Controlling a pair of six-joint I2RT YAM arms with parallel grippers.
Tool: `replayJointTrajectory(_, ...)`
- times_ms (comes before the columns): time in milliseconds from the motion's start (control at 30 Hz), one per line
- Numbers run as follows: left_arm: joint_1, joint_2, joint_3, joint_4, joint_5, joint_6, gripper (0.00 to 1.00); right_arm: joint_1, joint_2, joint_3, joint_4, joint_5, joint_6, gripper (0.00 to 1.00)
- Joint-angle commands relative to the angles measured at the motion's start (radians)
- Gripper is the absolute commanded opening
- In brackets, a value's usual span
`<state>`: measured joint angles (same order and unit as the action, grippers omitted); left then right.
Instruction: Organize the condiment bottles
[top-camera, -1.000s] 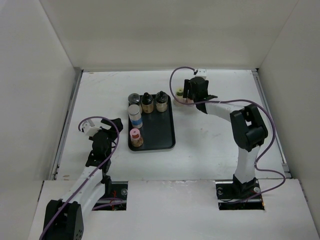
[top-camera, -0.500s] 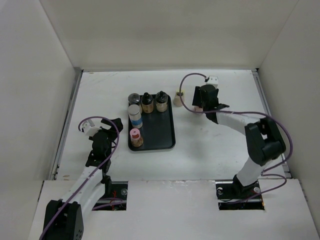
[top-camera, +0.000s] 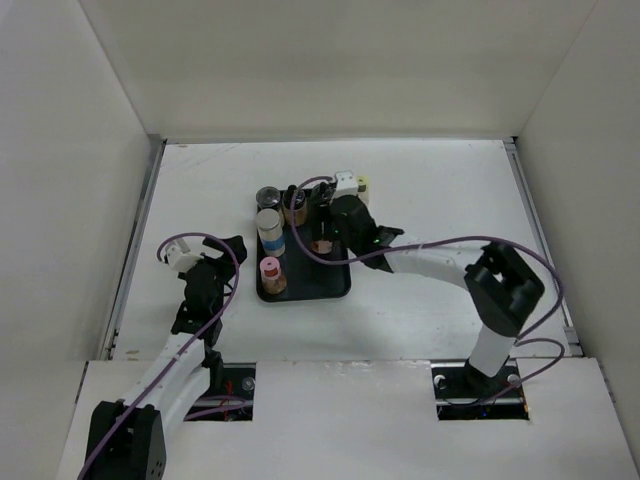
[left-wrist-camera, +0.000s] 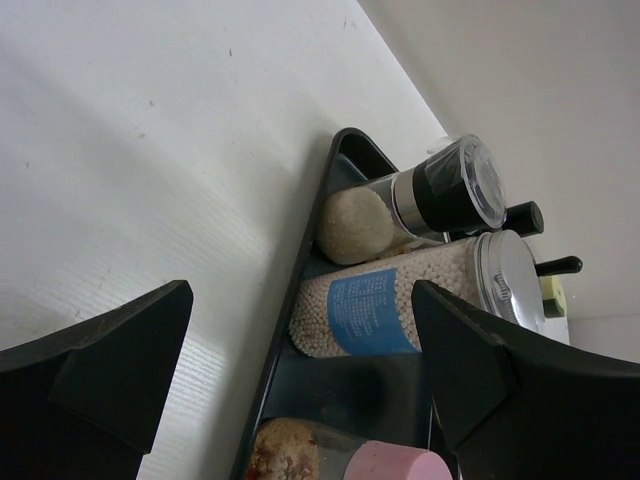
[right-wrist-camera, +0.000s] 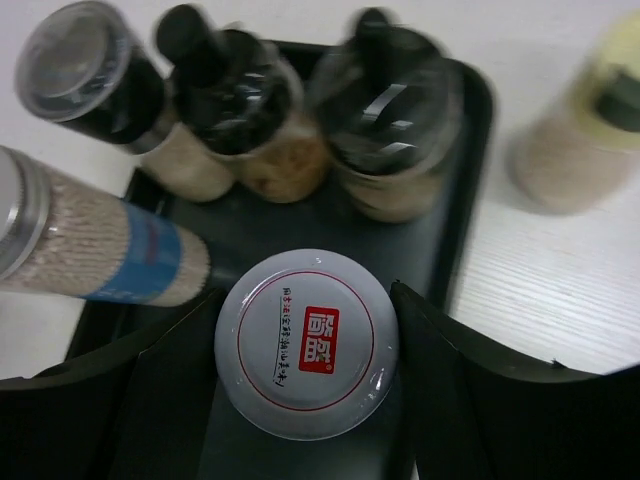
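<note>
My right gripper (top-camera: 325, 238) is shut on a spice jar with a pale purple cap bearing a red label (right-wrist-camera: 306, 342), held over the middle of the black tray (top-camera: 335, 280). In the tray's far row stand three dark-capped jars (right-wrist-camera: 88, 78) (right-wrist-camera: 232, 98) (right-wrist-camera: 396, 118). The taller silver-capped, blue-labelled jar (top-camera: 270, 230) and a pink-capped jar (top-camera: 270, 272) stand along the tray's left side. A yellow-capped jar (top-camera: 362, 187) stands on the table just right of the tray's far corner. My left gripper (top-camera: 205, 272) is open and empty, left of the tray.
White walls close in the table on the left, back and right. The right arm's purple cable (top-camera: 430, 245) loops over the tray's right side. The left arm lies along the near left of the table.
My right gripper has swung left from the table right of the tray, by the yellow-capped jar, to over the tray's middle, carrying the purple-capped jar. The left arm has not moved.
</note>
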<state>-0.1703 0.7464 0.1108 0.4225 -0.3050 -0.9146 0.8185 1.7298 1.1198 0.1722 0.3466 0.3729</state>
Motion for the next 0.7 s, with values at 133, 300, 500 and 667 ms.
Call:
replayJointTrajectory(133,-0.005,-0.033,0.004,0.038,-0.020,0.025,0.93,0.049,0.187,0.270,0.121,0.003,-0.038,0.49)
replayJointTrajectory(300,-0.008,-0.019,0.009,0.041,-0.017,0.025,0.93,0.057,0.264,0.310,0.124,0.051,-0.078,0.52)
replayJointTrajectory(500,-0.013,-0.016,0.012,0.044,-0.019,0.026,0.93,0.061,0.301,0.319,0.125,0.040,-0.075,0.69)
replayJointTrajectory(667,-0.016,-0.002,0.013,0.045,-0.017,0.029,0.94,0.080,0.254,0.307,0.119,0.046,-0.072,0.86)
